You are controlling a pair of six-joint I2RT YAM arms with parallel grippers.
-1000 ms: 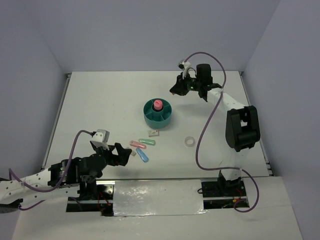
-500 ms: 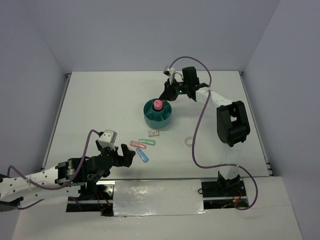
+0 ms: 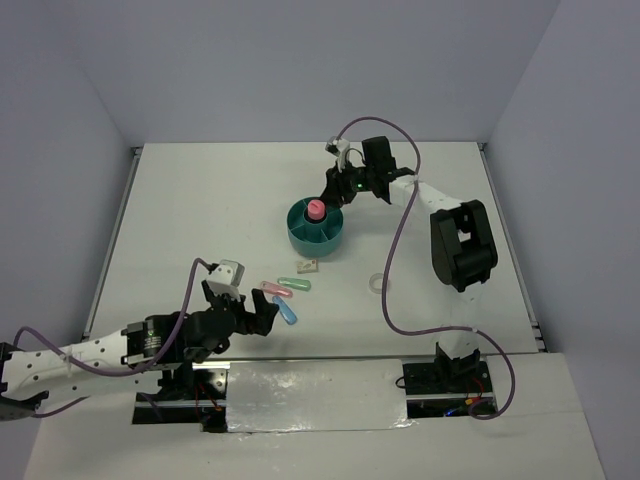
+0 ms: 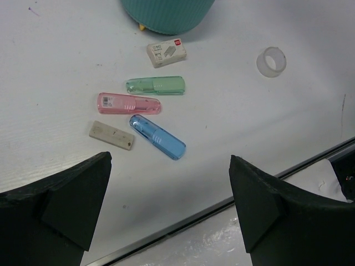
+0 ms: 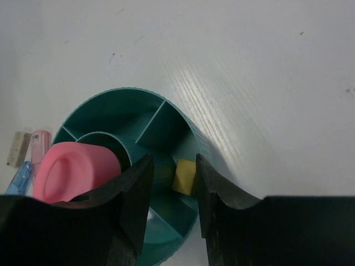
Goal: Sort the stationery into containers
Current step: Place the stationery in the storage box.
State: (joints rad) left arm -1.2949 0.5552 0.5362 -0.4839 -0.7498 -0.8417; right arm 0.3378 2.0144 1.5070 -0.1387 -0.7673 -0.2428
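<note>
The teal organiser [image 3: 316,227] holds a pink tube [image 3: 315,210] in its central cup. My right gripper [image 3: 335,190] hovers over its far right rim, jaws apart; in the right wrist view [image 5: 173,163] a small yellow piece [image 5: 184,176] sits in a ring compartment between the fingers, against the right one. My left gripper [image 3: 262,315] is open and empty, just near of the green [image 4: 155,85], pink [image 4: 128,103] and blue [image 4: 157,137] capsules. A beige eraser [image 4: 111,135], a white eraser [image 4: 166,52] and a clear tape ring [image 4: 272,61] lie on the table.
The table's front edge [image 4: 183,221], a metal strip, runs just under my left gripper. The tape ring [image 3: 378,283] lies alone to the right of the capsules. Grey walls stand at the back and both sides.
My right gripper has moved a little left and down to over the organiser's rim. My left gripper has moved right, closer to the capsules.
</note>
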